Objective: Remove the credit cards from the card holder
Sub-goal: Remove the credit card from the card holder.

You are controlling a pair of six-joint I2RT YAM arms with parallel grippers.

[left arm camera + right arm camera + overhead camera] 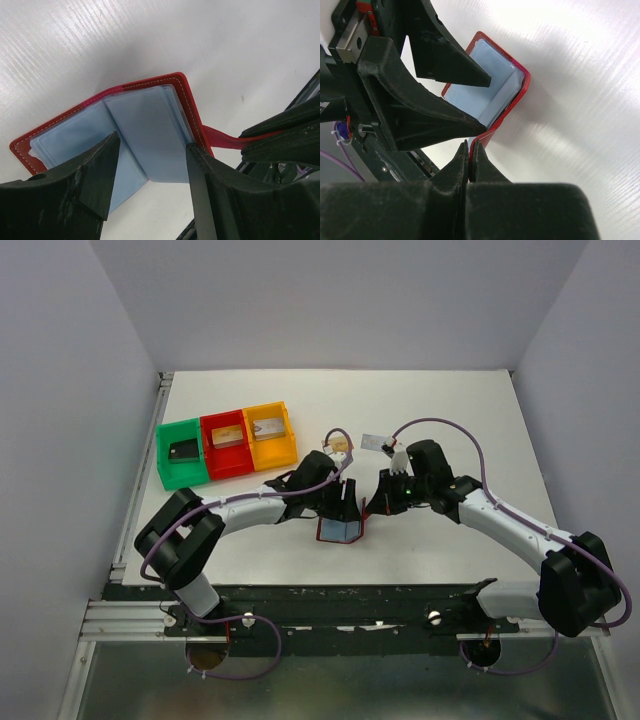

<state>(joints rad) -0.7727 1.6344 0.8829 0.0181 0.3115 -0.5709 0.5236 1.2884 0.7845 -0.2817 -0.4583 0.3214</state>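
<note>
1. The right gripper is pressed together on the holder's red tab, likely to keep it open mid-table.
2. The left gripper is spread astride the blue pockets, ready to reach in.
3. Only the top view shows cards: some lie in the bins, two on the table.

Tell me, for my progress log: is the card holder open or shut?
Open: the card holder shows both light blue inner leaves, spread at an angle.
</note>
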